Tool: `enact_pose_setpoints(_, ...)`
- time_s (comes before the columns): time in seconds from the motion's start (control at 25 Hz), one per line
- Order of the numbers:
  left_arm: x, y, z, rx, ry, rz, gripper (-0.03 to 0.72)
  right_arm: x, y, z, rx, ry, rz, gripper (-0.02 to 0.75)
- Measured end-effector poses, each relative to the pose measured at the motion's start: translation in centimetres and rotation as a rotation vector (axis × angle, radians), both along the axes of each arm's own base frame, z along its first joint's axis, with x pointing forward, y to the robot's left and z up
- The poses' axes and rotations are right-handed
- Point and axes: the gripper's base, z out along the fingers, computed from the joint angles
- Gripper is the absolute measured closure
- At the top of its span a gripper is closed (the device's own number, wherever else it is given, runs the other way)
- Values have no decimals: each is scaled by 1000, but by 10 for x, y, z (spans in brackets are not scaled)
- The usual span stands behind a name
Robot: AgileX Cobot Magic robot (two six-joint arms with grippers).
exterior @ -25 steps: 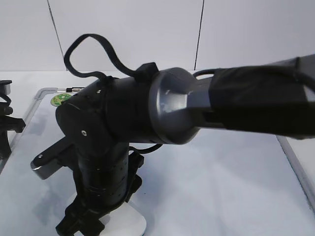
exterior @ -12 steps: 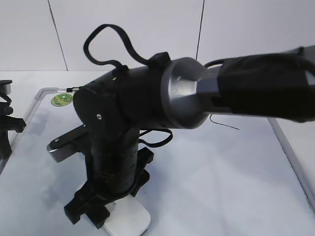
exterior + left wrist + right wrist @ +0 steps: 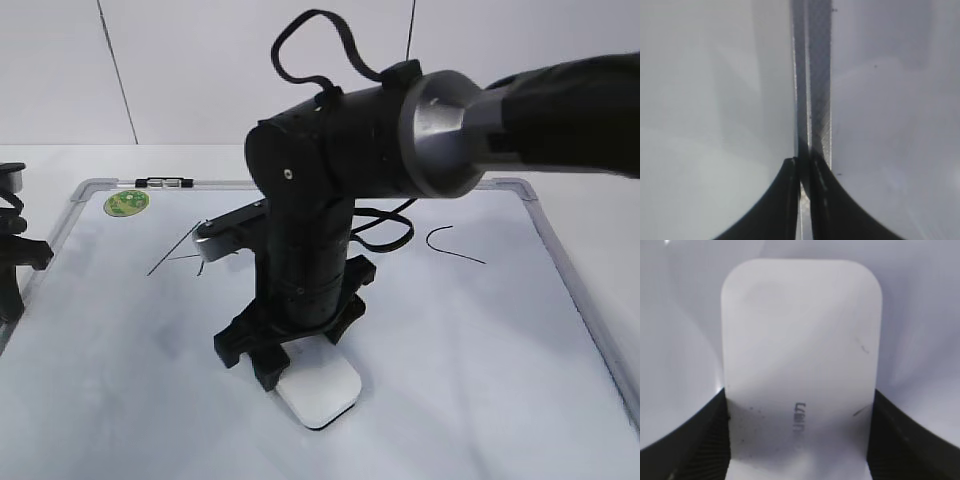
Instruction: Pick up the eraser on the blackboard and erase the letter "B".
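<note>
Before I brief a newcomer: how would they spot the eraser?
Find the big grey-framed whiteboard on the table. Near its middle, under the right gripper, lies the eraser, clamped between the fingers. It is a white rounded-rectangular block, unlike the round green sticker at the far-left corner.

Overall light: soft, even and bright light is filling all three views, with nothing looking dim.
Shadows: a faint grey shadow is lying on the whiteboard point(image 3: 480, 380) around the right gripper point(image 3: 285, 365).
Glare: pale sheen is washing over the board; a highlight is shining on the arm's grey metal collar point(image 3: 445, 135).
Focus, exterior view: the near arm is looking slightly soft.
Focus, wrist views: the eraser point(image 3: 800, 365) is appearing hazy; the left gripper point(image 3: 802, 200) is blurring at its edges.
</note>
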Motion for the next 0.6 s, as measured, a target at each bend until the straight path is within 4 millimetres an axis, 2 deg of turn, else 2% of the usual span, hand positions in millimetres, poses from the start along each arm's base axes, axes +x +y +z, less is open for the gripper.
enact_pose_setpoints(0.28,0,0,0,0,0,0,666,33,-43,5,-14,-19,-124,200)
enact_pose_setpoints(0.52,0,0,0,0,4,0,666,35,-66,18,-78,-42,-129,201)
enact_pose_setpoints(0.6,0,0,0,0,4,0,666,33,-69,35,-62,-77,-131,201)
